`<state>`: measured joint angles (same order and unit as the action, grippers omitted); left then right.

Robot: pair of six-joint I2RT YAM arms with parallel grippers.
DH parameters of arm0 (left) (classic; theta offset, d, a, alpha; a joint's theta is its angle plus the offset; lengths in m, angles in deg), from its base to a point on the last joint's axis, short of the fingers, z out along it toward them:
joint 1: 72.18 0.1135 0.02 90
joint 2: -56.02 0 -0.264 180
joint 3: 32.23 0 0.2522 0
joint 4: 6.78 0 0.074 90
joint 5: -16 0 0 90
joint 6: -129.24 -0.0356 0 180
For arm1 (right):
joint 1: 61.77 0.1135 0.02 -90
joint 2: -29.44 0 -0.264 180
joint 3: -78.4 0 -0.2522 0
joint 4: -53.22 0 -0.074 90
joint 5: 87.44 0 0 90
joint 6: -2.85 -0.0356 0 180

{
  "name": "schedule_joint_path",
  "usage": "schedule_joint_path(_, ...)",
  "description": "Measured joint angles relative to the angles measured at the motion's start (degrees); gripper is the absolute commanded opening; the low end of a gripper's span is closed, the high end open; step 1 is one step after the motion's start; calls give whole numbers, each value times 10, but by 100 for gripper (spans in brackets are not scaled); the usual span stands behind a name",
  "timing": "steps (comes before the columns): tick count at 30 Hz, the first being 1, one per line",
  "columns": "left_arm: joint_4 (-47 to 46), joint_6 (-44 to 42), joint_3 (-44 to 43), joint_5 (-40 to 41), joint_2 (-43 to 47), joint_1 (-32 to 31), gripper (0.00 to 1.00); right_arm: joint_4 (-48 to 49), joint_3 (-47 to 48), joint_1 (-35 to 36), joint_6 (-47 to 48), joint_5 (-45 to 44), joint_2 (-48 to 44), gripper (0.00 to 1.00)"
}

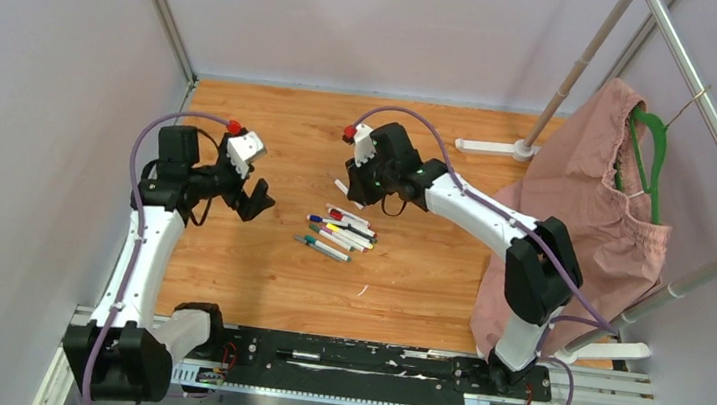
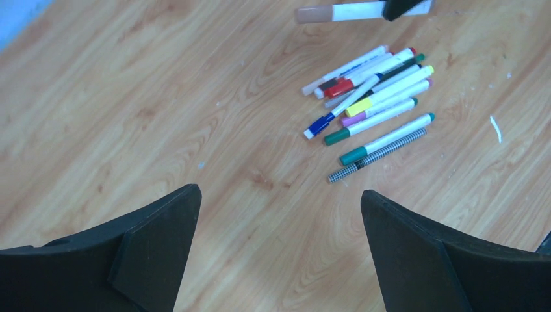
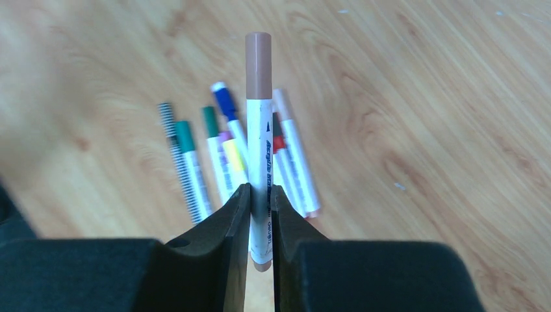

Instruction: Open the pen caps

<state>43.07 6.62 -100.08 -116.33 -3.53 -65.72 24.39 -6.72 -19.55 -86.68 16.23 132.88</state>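
item: tan pen cap (image 3: 258,64), fitted on white marker (image 3: 260,149). marker clamped near its tail by right gripper (image 3: 260,195), above pen pile (image 2: 377,97). left gripper (image 2: 278,195): jaws wide, empty. advice: pinch cap alone, pull straight along barrel.

Tan cap (image 3: 258,62): seated on barrel (image 3: 260,149) end, held above table (image 2: 130,97), pointing away from my right tool (image 3: 260,195) that clamps barrel. Blue cap (image 2: 320,125), yellow cap (image 2: 358,107), red cap (image 2: 339,88), two green caps (image 2: 337,136): all on, lying flat in loose heap near table middle.
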Motion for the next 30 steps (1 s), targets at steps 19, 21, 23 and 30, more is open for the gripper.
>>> schedule_joint_path(19,36,-502,96,-20,188,-146,77,-115,59,72,-126,249,-42,0)
schedule_joint_path(21,47,-545,108,-13,206,-158,73,-116,70,80,-133,262,-38,0)
schedule_joint_path(23,53,-578,116,-8,215,-162,68,-116,76,84,-139,273,-34,0)
schedule_joint_path(30,69,-653,129,9,231,-186,38,-121,85,86,-155,290,-18,0)
